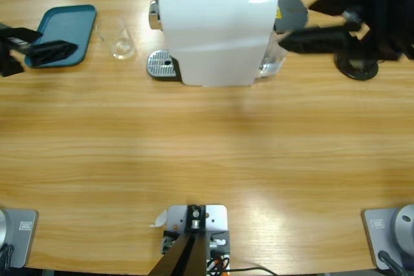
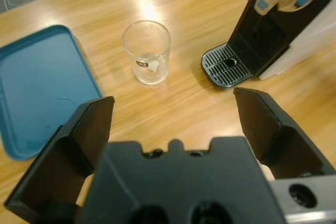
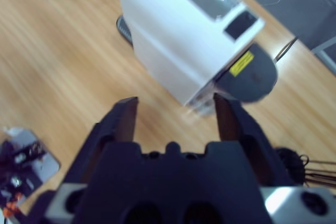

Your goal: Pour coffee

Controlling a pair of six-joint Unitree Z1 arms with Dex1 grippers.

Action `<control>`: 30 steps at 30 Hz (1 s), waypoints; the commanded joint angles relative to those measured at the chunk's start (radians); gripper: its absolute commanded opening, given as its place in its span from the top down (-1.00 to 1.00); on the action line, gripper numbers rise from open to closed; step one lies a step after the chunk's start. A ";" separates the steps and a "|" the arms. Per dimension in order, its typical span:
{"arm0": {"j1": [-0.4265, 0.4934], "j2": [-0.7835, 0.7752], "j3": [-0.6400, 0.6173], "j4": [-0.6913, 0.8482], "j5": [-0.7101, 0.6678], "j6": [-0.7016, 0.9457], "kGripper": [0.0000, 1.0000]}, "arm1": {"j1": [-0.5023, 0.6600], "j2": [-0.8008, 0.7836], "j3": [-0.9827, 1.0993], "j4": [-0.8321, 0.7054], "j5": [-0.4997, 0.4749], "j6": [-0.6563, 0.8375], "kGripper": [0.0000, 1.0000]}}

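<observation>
glass (image 2: 147, 52): empty-looking, on bench (image 1: 207, 153) between tray (image 2: 37, 85) and coffee machine (image 1: 217, 27), no coffee visible
left pincer (image 2: 173, 116): spread, empty
right pincer (image 3: 176, 111): released
risk: clipping glass, tipping

A small clear glass tumbler (image 2: 147, 52) stands upright on the table, just ahead of the open left claw (image 2: 178, 124), looking nearly empty.

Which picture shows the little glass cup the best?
The left wrist view. There the glass cup stands whole and near on the table between the blue tray and the coffee machine's drip grate, ahead of the open left gripper. The high view shows it small. The right wrist view misses it.
</observation>
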 commanded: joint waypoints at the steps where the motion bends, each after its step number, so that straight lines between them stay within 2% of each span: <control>1: 0.022 0.283 0.023 -0.295 0.021 -0.012 -0.99 | -0.010 -0.079 0.124 0.021 0.035 0.005 -0.95; 4: 0.031 0.377 0.014 -0.428 0.020 -0.017 -0.99 | -0.012 -0.081 0.145 0.021 0.032 -0.003 -0.99; 6: 0.035 0.412 0.001 -0.461 0.020 -0.017 -0.99 | -0.026 -0.092 0.163 0.020 0.033 -0.005 -0.99; 21: 0.073 0.576 -0.105 -0.469 -0.048 -0.026 -0.99 | -0.087 -0.117 0.223 -0.002 0.066 -0.012 -0.98; 30: 0.080 0.615 -0.122 -0.471 -0.052 -0.040 -0.99 | -0.122 -0.116 0.223 -0.002 0.081 -0.025 -0.98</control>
